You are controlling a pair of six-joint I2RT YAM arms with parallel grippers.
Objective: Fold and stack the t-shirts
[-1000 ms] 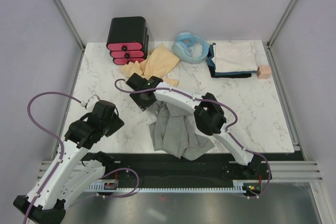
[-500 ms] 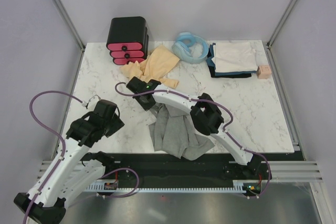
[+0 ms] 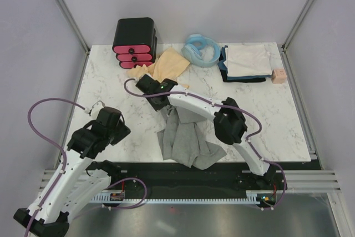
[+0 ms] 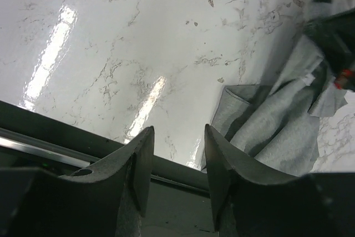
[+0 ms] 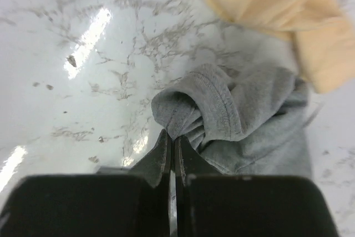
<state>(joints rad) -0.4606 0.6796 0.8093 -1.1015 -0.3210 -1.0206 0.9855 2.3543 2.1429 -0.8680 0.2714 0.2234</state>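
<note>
Right gripper [image 5: 172, 137] is clamped tight on a rolled hem of the grey t-shirt [image 5: 227, 115]. The rest of that shirt is bunched up mid-table, trailing to the front edge. The tan-yellow shirt [image 3: 169, 66] lies just behind the grab point. Left gripper [image 4: 177, 142] has its jaws apart and holds nothing, over bare marble table [image 3: 105, 90] near the front-left edge. The folded stack [image 3: 246, 62] is back-right.

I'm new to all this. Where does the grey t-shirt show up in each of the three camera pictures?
Top view: grey t-shirt crumpled at centre, toward the near edge.
Left wrist view: grey t-shirt at right, beyond the open jaws.
Right wrist view: grey t-shirt at centre, bunched at the shut jaw tips.
Shared landmark: the white marble table beneath it.
</note>
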